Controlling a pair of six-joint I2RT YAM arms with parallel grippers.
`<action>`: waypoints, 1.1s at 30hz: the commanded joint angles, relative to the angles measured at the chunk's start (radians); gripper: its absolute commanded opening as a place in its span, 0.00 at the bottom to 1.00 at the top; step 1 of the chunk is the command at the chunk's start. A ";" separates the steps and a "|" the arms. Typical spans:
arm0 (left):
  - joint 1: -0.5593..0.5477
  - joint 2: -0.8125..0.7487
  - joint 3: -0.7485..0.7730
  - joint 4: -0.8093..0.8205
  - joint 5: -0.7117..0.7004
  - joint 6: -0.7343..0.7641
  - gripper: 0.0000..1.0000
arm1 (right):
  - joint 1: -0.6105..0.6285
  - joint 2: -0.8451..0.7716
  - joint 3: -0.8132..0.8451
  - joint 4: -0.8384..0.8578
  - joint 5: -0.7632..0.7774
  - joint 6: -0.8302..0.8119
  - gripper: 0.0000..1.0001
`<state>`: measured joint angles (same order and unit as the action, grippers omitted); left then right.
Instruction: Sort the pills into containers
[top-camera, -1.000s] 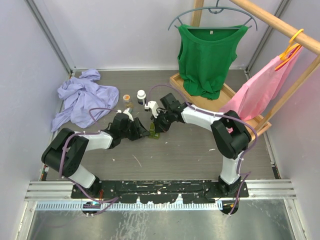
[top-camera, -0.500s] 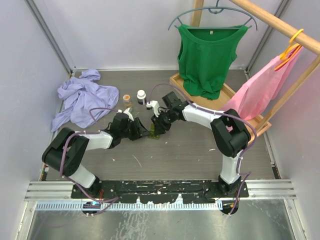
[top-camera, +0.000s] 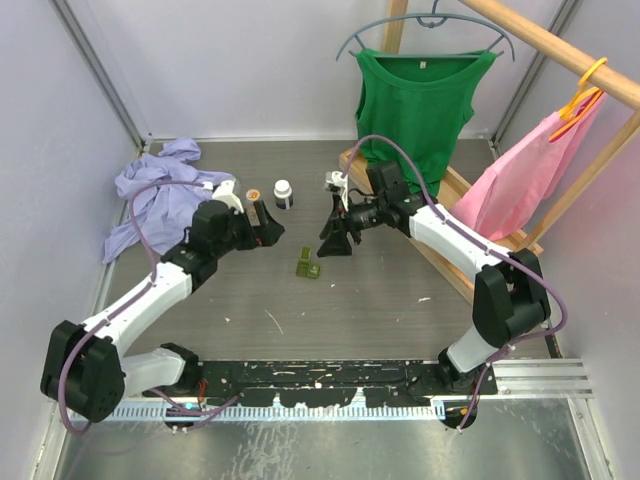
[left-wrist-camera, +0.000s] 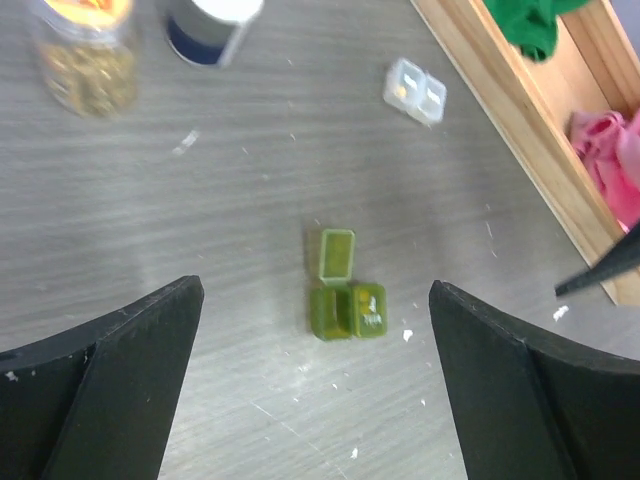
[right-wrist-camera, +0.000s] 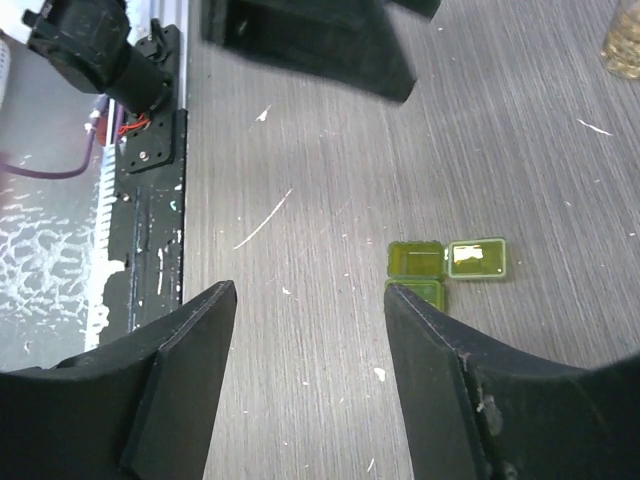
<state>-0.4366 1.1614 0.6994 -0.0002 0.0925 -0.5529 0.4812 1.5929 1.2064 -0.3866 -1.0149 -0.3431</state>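
Observation:
The olive green container (top-camera: 308, 267) lies on the table between the arms, held by neither. In the left wrist view the olive green container (left-wrist-camera: 346, 308) has one lid flipped up and its other compartment shut. It also shows in the right wrist view, the olive green container (right-wrist-camera: 445, 265) just past the right finger. The clear container (left-wrist-camera: 414, 90) lies farther off near the wooden base, with something yellow inside. My left gripper (top-camera: 268, 225) (left-wrist-camera: 320, 400) hangs open above and left of the green case. My right gripper (top-camera: 335, 245) (right-wrist-camera: 308, 295) is open too, empty.
A jar of yellow pills (left-wrist-camera: 85, 50) (top-camera: 253, 193) and a white-capped dark bottle (left-wrist-camera: 212, 25) (top-camera: 283, 193) stand behind the case. A purple cloth (top-camera: 165, 200) lies at the far left. A wooden rack base (top-camera: 450, 190) with a green shirt (top-camera: 415, 120) and pink garment (top-camera: 515, 185) fills the right.
Both grippers have opened and pulled up and away from the green container, the left one leftward, the right one back and right. The container now lies free on the table.

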 joint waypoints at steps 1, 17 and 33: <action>0.057 0.017 0.133 -0.126 -0.088 0.147 0.98 | -0.010 -0.053 -0.024 0.049 -0.089 -0.018 0.68; 0.185 0.565 0.817 -0.589 -0.248 0.194 0.96 | -0.034 -0.060 -0.031 0.053 -0.073 -0.021 0.68; 0.139 0.832 1.052 -0.711 -0.252 0.178 0.72 | -0.036 -0.049 -0.038 0.057 -0.080 -0.018 0.68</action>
<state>-0.2871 1.9694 1.6993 -0.6830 -0.1360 -0.3771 0.4484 1.5768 1.1660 -0.3656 -1.0679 -0.3466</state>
